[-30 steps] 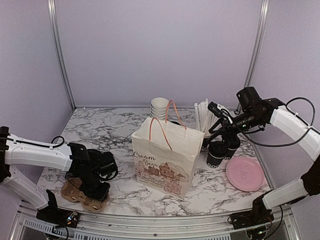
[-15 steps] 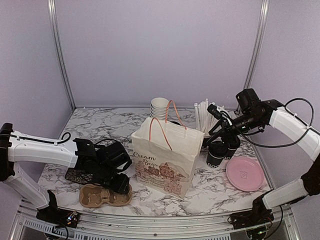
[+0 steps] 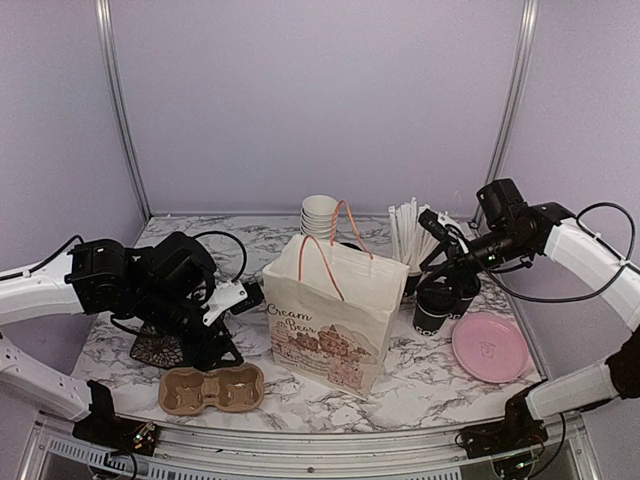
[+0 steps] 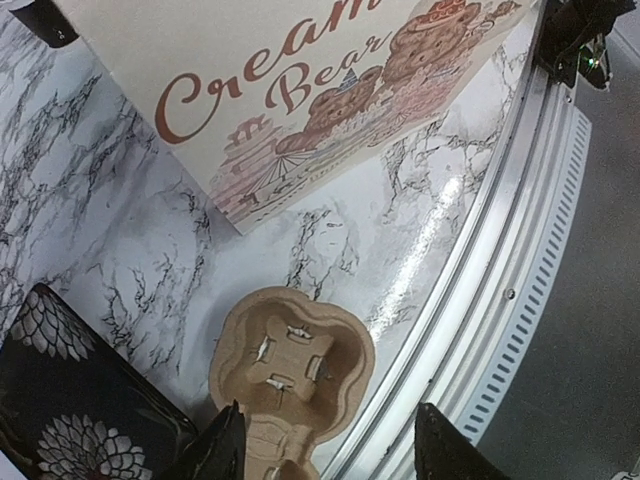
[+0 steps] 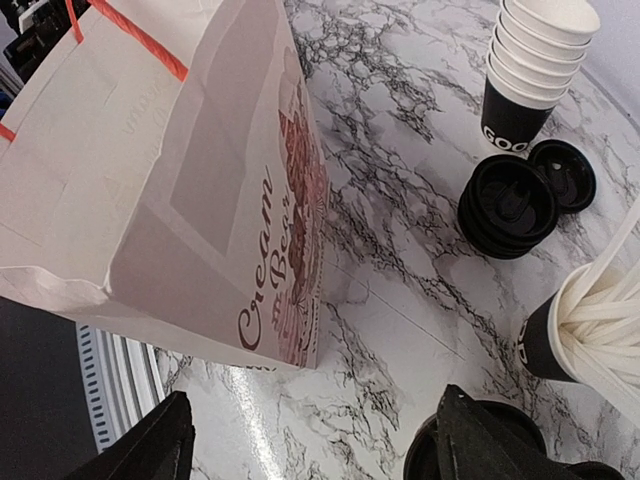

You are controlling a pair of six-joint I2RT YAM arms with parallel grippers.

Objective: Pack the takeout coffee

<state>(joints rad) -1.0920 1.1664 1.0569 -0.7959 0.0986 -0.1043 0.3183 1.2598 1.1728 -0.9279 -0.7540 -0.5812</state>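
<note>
Two takeout coffee cups [image 3: 432, 312], black with black lids, stand right of the paper bag [image 3: 330, 320]. Both lids show at the bottom of the right wrist view. My right gripper [image 3: 450, 275] hovers open just above them; in its own view the right gripper [image 5: 320, 450] has only bare marble between its fingers. A brown cardboard cup carrier [image 3: 212, 387] lies flat near the front edge, left of the bag. My left gripper [image 3: 225, 350] is lifted above it. Its camera looks down on the carrier [image 4: 290, 365], and the left gripper [image 4: 325, 455] stands open, holding nothing.
A black patterned tray [image 3: 155, 348] lies behind the carrier. A pink plate [image 3: 490, 348] sits at the front right. Behind the bag are a stack of white-lined cups [image 3: 320, 215], a cup of white straws [image 3: 410, 240] and stacked black lids [image 5: 505, 205]. The table's metal edge [image 4: 520, 250] is close.
My left gripper carried the cardboard carrier rightward towards the bag, set it down, opened and lifted away. The right arm has barely moved.
</note>
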